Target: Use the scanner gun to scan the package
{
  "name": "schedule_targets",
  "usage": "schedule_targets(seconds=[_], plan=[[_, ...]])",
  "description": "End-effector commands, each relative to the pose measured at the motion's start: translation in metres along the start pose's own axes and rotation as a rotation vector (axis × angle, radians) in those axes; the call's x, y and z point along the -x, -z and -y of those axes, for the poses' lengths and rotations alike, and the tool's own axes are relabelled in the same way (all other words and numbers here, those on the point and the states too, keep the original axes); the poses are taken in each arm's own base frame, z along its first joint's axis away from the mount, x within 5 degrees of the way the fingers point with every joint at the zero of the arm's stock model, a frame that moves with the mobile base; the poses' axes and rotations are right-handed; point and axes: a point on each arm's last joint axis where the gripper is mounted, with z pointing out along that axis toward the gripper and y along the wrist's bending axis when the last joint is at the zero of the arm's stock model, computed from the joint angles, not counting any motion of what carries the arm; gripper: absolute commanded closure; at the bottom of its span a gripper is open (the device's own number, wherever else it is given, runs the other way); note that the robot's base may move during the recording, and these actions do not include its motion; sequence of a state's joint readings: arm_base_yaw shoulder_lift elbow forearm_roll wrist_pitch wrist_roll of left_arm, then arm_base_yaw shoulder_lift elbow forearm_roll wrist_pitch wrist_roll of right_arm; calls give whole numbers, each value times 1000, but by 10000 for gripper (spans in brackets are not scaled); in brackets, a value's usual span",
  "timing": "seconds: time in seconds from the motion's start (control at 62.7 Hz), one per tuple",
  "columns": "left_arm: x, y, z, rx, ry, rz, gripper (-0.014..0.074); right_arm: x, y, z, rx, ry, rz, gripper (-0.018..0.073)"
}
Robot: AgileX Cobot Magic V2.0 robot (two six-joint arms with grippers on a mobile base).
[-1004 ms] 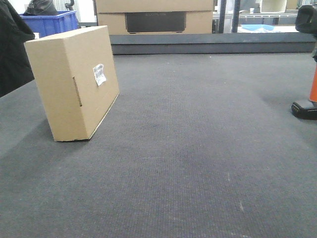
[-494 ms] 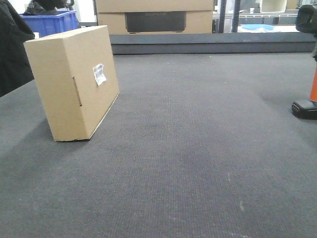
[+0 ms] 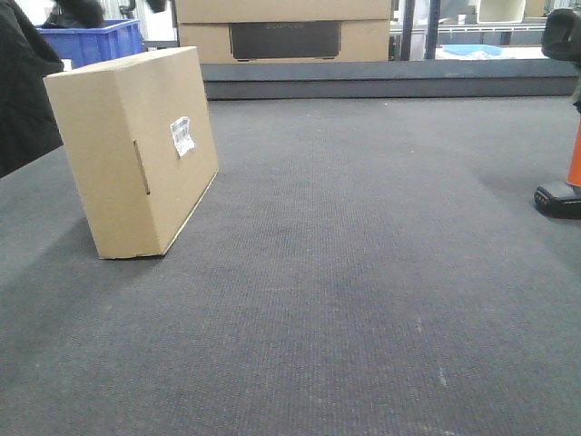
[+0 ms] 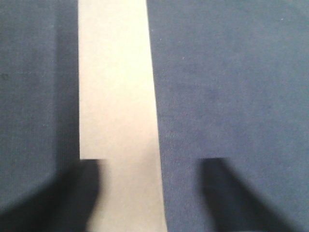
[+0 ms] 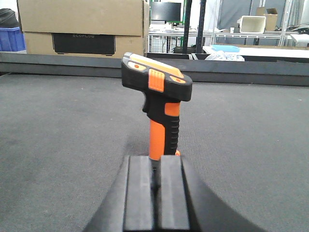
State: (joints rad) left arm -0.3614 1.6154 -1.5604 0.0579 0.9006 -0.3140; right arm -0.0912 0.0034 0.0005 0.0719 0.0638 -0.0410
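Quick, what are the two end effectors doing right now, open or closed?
Left end effector: open, holding nothing, over the package.
Right end effector: shut, empty, scanner gun standing ahead of it.

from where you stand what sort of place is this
Likely a warehouse or packing workspace: a package and a scanner gun stand on a grey mat, with big cardboard boxes and a blue bin behind.
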Motion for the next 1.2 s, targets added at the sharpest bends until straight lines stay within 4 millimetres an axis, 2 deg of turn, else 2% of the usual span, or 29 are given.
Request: schedule_targets(seconds=[0.0, 0.048, 0.175, 0.446, 0.606, 0.877, 0.925, 0.973, 1.1, 1.18], plan=[[5, 3, 3, -15, 2, 46, 22, 2, 0, 0, 1, 3, 24, 721], [6, 4, 3, -16, 3, 53, -23, 2, 0, 0, 1, 3, 24, 721], [5, -2, 1, 10, -17, 46, 15, 2, 0, 0, 1, 3, 24, 721], [-5, -37, -2, 75, -9, -79, 17, 2, 0, 0, 1, 3, 24, 721], [-11, -51, -5, 108, 1, -147, 17, 2, 0, 0, 1, 3, 24, 721], [-16, -55, -6, 129, 1, -200, 28, 2, 0, 0, 1, 3, 24, 721], [-16, -55, -6, 129, 1, -200, 63, 2, 0, 0, 1, 3, 24, 721], [-16, -55, -6, 129, 1, -200, 136, 2, 0, 0, 1, 3, 24, 721], [-16, -55, -6, 129, 1, -200, 462, 2, 0, 0, 1, 3, 24, 721], [-15, -55, -6, 126, 0, -193, 701, 2, 0, 0, 1, 3, 24, 721]])
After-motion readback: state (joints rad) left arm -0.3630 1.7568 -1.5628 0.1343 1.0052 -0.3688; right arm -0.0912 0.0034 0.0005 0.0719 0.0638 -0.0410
